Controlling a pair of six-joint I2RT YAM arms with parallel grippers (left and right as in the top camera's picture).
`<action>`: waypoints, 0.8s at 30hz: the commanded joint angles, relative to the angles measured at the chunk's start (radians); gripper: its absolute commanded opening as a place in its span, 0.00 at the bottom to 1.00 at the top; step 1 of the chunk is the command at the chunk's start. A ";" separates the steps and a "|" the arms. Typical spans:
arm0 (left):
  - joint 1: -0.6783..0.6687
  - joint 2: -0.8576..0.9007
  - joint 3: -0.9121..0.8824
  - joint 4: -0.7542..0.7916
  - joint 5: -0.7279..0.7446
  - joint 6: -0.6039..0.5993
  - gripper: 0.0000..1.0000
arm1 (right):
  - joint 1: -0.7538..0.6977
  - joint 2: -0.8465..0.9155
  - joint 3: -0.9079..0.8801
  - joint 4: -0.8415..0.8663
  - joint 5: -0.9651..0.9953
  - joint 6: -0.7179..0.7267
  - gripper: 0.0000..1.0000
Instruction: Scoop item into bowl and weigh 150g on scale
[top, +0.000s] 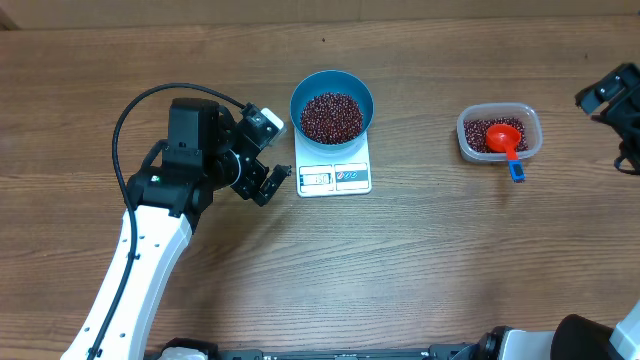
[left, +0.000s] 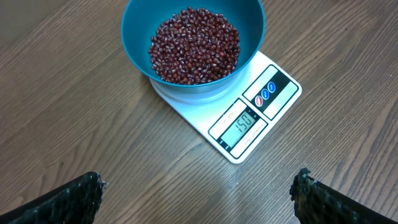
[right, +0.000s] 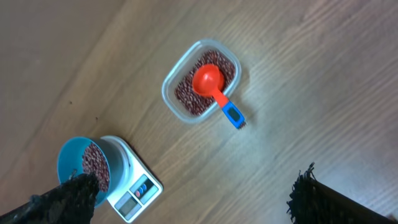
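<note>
The scale (left: 198, 117) is white, with one red and two blue buttons (left: 265, 93). On the scale, the bowl (left: 134, 37) is deep blue, and the beans (left: 194, 43) in it are dark red-brown. To the right of the scale in the overhead view, the scoop (top: 503, 134) is red with a blue handle, and the tub (top: 466, 140) is clear. The table (top: 450, 250) is brown with wood grain.

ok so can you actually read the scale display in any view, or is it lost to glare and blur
left wrist: the scale sits at upper centre, its display sharp, free of glare, digits legible; overhead: evenly lit, but the display is too small to read; right wrist: the scale sits small near the bottom edge, display illegible
</note>
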 joint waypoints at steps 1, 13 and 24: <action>0.004 0.005 0.022 0.001 0.017 0.011 1.00 | 0.000 -0.017 0.018 0.034 -0.017 0.005 1.00; 0.004 0.005 0.022 0.001 0.017 0.011 1.00 | 0.000 -0.106 0.018 -0.023 -0.027 0.005 1.00; 0.004 0.005 0.022 0.000 0.017 0.011 1.00 | 0.000 -0.192 0.017 -0.014 -0.015 -0.099 1.00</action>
